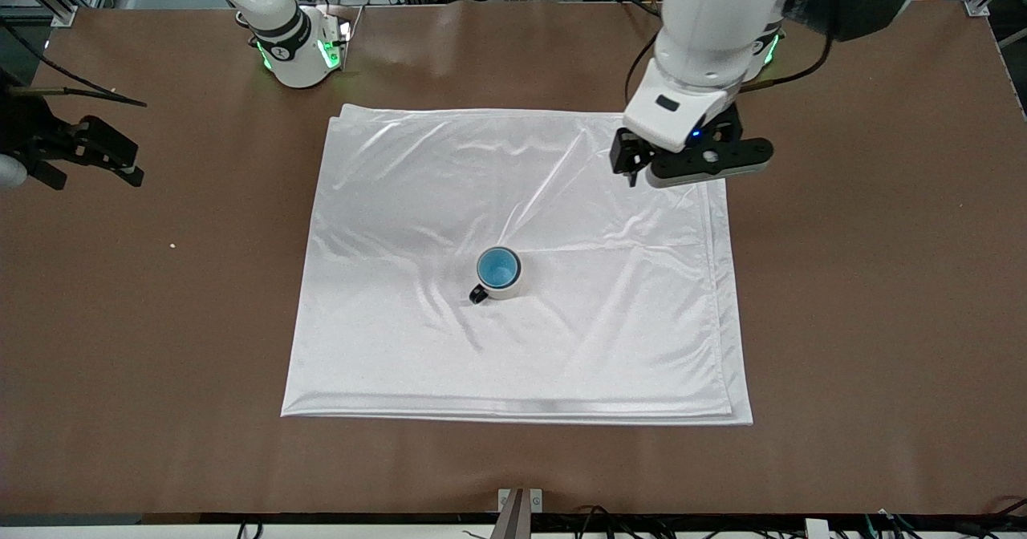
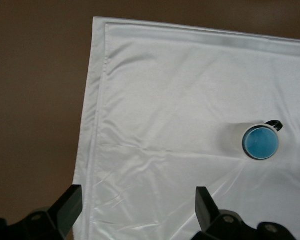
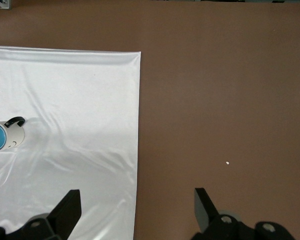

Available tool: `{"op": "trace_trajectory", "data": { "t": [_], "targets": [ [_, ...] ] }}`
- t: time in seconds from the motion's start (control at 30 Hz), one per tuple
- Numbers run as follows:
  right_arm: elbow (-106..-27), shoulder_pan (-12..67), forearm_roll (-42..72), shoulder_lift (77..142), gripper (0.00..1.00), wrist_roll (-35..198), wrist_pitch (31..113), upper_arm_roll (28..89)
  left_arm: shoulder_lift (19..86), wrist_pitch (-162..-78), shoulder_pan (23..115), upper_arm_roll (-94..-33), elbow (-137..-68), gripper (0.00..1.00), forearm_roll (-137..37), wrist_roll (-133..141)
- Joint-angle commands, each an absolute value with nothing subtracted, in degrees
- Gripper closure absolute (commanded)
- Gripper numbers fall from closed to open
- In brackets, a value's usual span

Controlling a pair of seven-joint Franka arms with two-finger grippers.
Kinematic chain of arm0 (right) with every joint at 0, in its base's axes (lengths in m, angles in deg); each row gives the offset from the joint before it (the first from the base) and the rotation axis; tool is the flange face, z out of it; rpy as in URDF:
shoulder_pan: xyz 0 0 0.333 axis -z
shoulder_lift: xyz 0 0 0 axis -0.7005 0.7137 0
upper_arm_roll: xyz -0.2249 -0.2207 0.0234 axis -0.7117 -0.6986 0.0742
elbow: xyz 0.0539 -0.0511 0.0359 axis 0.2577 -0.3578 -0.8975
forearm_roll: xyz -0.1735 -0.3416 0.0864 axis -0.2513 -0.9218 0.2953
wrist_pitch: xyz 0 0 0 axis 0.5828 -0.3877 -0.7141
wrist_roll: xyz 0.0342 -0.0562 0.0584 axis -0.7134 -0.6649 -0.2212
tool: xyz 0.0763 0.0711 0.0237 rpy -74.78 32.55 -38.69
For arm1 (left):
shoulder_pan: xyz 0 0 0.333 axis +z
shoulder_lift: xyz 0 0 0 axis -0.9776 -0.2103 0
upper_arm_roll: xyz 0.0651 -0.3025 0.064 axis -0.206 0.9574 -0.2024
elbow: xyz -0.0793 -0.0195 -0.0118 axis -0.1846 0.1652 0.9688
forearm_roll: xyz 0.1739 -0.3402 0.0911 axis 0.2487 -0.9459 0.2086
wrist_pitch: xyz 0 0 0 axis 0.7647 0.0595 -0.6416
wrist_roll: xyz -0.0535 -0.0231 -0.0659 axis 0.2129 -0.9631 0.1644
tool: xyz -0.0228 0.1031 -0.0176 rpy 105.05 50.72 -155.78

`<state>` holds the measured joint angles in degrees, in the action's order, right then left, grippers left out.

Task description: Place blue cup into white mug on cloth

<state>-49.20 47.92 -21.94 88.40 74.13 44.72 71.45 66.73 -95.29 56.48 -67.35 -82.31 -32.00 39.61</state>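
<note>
Now blue cup nested in white mug (image 1: 507, 285) — both arms raised, fingers spread, empty.

a brown table (image 1: 866, 298) carries everything. lying flat on its middle is the cloth (image 1: 578, 346), a large shiny white sheet folded in layers, its stacked edges showing along the side nearest the front camera. a tiny pale speck (image 1: 172, 245), maybe a crumb, lies on the bare tabletop toward the right arm's end, well apart from the cloth.
</note>
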Motion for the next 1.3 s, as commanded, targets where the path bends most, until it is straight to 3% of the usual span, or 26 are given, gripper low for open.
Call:
{"op": "trace_trajectory", "data": {
  "t": [0.0,0.37,0.77,1.03,1.27],
  "targets": [
    [-49.1,49.4,-20.9,87.8,0.00,75.0,44.2,72.1,70.3,-92.9,60.5,-67.0,-84.2,0.00,-30.9,32.1],
    [-49.2,49.7,-21.0,87.8,0.00,75.2,43.7,72.1,74.8,-90.3,68.2,-67.0,-84.6,0.00,-31.7,25.1],
    [-49.2,50.2,-21.0,87.9,0.00,75.3,43.7,72.1,75.4,-91.1,80.1,-67.0,-85.3,0.00,-41.2,20.3],
    [-49.2,50.2,-21.1,88.0,0.00,75.4,44.9,72.1,76.2,-96.2,83.2,-67.0,-90.2,0.00,-42.3,15.8],
    [-49.4,50.2,-21.1,87.9,0.00,75.4,45.5,72.1,80.5,-106.3,85.7,-66.7,-101.2,0.00,-43.1,15.7]
  ]
}}
